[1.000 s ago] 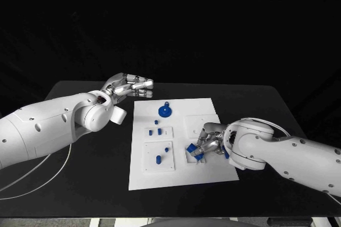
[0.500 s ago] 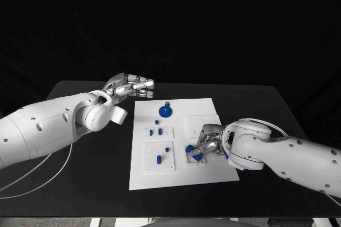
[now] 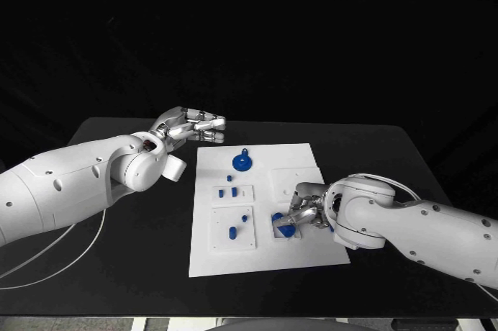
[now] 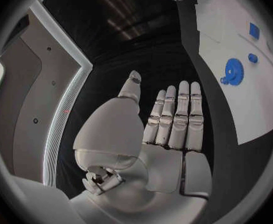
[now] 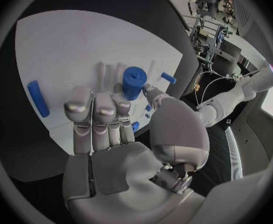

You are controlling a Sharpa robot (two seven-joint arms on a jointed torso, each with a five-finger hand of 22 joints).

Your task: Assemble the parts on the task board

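The white task board (image 3: 311, 158) lies mid-table. On it are a blue gear (image 3: 241, 162) and small blue pegs (image 3: 227, 193) set in raised white blocks. My right hand (image 3: 303, 207) is over the board's right side, fingers curled down, pinching a blue cylinder (image 3: 281, 226) between thumb and fingers. The right wrist view shows that cylinder (image 5: 134, 82) upright at the fingertips (image 5: 119, 103), over the board (image 5: 68, 45). My left hand (image 3: 193, 125) hovers beyond the board's far left corner. In its wrist view the left hand (image 4: 167, 119) holds nothing, fingers straight and together.
A blue bar (image 5: 38, 98) and a small peg (image 5: 168, 77) lie on the board beside the right hand. The gear (image 4: 233, 71) and board (image 4: 242, 109) show beyond the left hand's fingers. Black table (image 3: 124, 259) surrounds the board; a white cable (image 3: 62, 245) hangs under the left arm.
My right hand has crept slightly toward the near side, and the blue piece under it now looks rounder and more compact. The left hand has stayed put.
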